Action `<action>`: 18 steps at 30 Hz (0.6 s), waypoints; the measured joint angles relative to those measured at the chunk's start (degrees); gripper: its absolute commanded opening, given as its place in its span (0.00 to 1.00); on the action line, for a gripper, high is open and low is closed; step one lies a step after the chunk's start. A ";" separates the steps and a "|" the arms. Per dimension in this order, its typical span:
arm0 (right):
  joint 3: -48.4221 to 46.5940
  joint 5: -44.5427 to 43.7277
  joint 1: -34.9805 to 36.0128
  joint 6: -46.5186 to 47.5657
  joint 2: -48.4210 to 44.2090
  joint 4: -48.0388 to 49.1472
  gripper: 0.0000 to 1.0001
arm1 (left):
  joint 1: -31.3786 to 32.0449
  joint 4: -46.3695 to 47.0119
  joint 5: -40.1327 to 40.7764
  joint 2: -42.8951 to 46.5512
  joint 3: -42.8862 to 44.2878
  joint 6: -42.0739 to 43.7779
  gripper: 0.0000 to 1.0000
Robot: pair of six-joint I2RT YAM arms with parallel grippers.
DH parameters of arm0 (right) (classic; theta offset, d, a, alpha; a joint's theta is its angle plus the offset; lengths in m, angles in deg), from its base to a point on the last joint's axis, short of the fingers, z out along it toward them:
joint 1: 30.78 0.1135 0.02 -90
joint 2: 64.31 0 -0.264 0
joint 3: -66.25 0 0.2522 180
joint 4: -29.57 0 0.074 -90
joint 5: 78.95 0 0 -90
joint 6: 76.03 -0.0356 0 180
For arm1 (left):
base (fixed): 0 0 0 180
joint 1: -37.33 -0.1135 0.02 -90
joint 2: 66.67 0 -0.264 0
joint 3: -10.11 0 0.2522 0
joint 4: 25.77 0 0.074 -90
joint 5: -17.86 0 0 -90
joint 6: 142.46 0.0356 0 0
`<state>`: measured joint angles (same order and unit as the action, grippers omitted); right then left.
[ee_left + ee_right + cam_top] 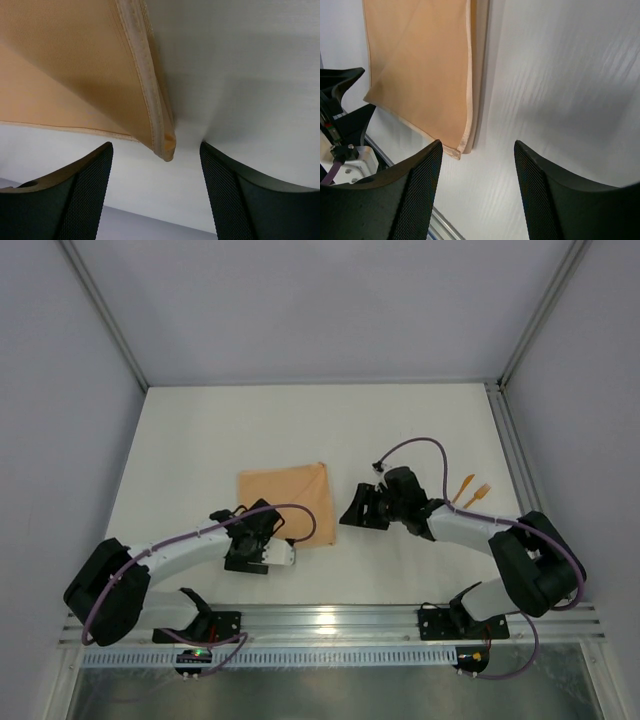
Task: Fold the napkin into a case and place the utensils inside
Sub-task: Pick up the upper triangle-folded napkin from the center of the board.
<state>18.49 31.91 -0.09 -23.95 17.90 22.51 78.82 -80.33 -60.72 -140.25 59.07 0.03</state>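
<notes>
Two sets of fingers, both spread and gripping nothing. The left fingers [90, 185] flank a hemmed corner of the soft peach-orange cloth napkin [285, 502] at its near edge, without contact. The right fingers [415, 190] hover just beside the napkin's right edge. The napkin lies flat on the white desk [300, 430], partly folded. Slim bright-orange plastic utensils [470, 490] lie well right of the napkin. Judgement: folding is in hand; the next move calls for pinching a corner and carrying it across.
</notes>
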 measured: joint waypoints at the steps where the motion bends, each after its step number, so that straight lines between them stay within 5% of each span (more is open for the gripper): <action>1: 0.63 0.13 0.35 -0.20 0.00 0.04 0.63 | 0.02 1.01 0.39 -0.46 -0.37 0.28 0.70; 15: 4.35 2.32 8.48 -11.47 7.54 14.47 0.63 | 1.03 3.58 2.34 -0.70 -1.29 -1.07 0.59; 18: 4.37 2.38 8.52 -12.94 9.09 16.83 0.55 | 1.18 3.87 2.34 -0.68 -1.29 -1.25 0.59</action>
<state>22.86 34.30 8.44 -36.89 26.99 39.34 80.00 -76.46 -58.38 -140.93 57.78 -1.21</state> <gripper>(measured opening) 0.596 0.590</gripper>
